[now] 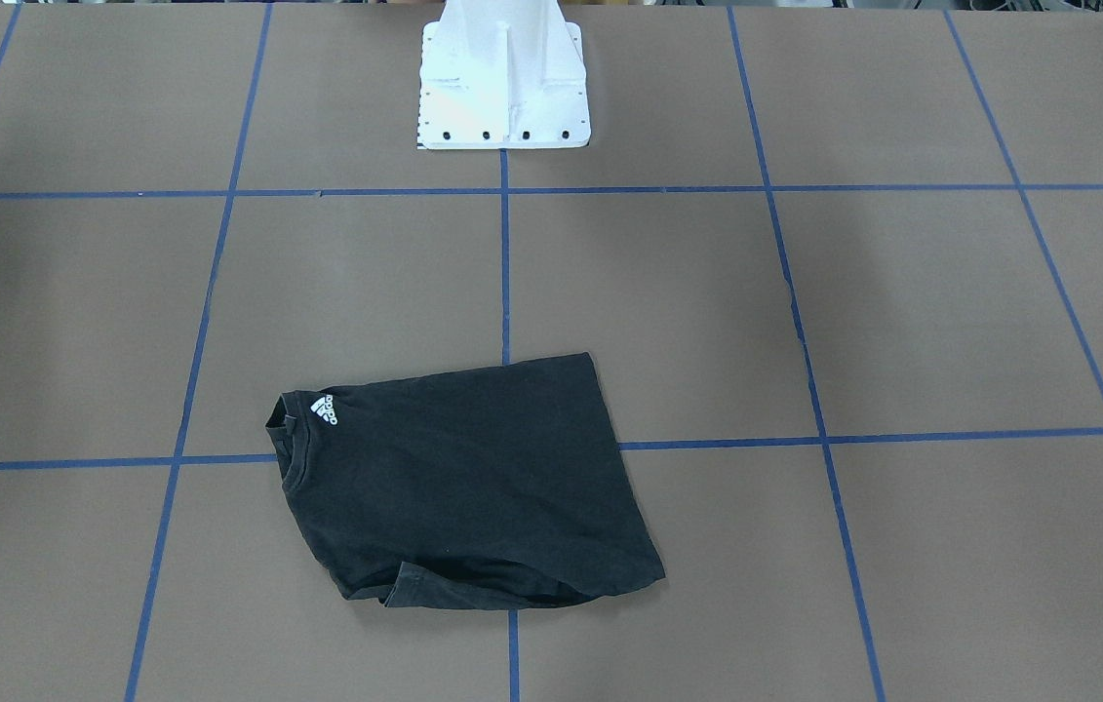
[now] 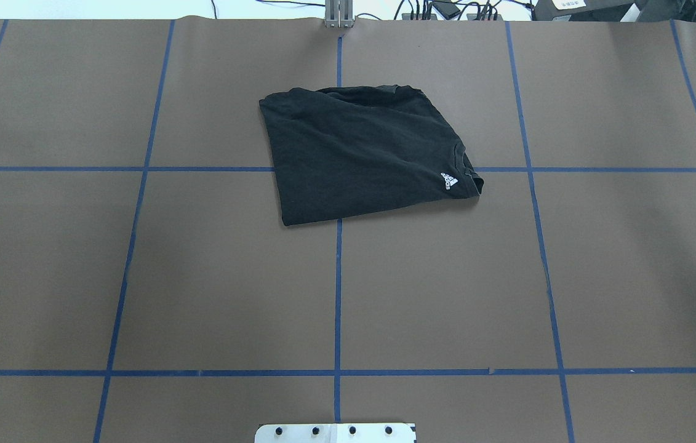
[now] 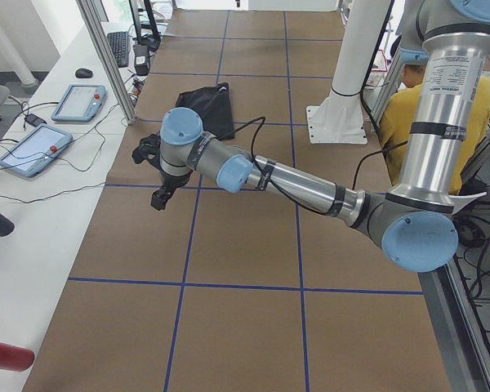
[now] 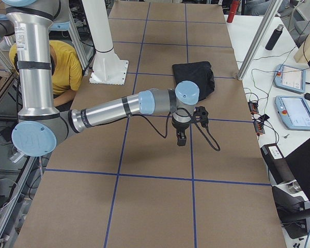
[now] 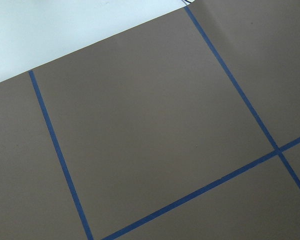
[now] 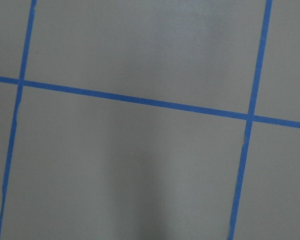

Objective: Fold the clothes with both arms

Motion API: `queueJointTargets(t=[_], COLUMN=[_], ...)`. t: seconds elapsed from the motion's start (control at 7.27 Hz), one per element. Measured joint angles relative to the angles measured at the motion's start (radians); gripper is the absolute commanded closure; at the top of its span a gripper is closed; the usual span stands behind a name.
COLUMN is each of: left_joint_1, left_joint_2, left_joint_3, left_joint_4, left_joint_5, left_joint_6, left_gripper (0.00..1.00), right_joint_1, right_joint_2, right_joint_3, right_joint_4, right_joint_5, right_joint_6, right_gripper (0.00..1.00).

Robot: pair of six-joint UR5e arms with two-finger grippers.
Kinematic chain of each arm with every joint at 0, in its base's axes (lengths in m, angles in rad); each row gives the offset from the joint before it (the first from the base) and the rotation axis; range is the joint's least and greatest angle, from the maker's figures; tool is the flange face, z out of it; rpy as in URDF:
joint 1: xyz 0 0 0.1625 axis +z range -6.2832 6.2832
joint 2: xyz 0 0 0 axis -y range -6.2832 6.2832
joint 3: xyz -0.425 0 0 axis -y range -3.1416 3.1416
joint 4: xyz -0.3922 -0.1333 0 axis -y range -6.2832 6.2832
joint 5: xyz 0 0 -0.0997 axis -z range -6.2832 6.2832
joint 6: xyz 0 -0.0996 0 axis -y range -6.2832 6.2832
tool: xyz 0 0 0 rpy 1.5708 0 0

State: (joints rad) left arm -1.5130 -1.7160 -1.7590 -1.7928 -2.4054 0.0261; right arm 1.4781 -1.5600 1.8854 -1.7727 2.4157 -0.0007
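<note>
Black T-shirt (image 1: pixel 463 478), folded compact, lies flat on the bench's (image 1: pixel 902 322) far middle.
I judge folding done: left end effector (image 3: pixel 158 199) and right end effector (image 4: pixel 181 139) hang well aside, probably clearing my view; both are open wide.

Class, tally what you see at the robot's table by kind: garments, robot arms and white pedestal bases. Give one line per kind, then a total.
Garments: 1, the black T-shirt
Robot arms: 2, the left arm and the right arm
Pedestal bases: 1, the white pedestal base
Total: 4
</note>
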Motion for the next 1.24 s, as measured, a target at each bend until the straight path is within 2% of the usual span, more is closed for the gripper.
queueJointTargets(t=[0.41,1.24], left_joint_1=[0.000,0.001], left_joint_2=[0.002,0.002], left_joint_3=[-0.011,-0.028], left_joint_4=[0.000,0.004], left_joint_5=[-0.001,-0.001], left_joint_6=[0.000,-0.001], left_gripper=[0.00,0.00], right_joint_1=[0.000,-0.002], right_joint_2=[-0.023,-0.023], right_joint_3=[0.036,0.039], right_joint_4=[-0.001,0.004], right_joint_5=[0.024,0.036], right_joint_6=[0.002,0.010], right_gripper=[0.00,0.00])
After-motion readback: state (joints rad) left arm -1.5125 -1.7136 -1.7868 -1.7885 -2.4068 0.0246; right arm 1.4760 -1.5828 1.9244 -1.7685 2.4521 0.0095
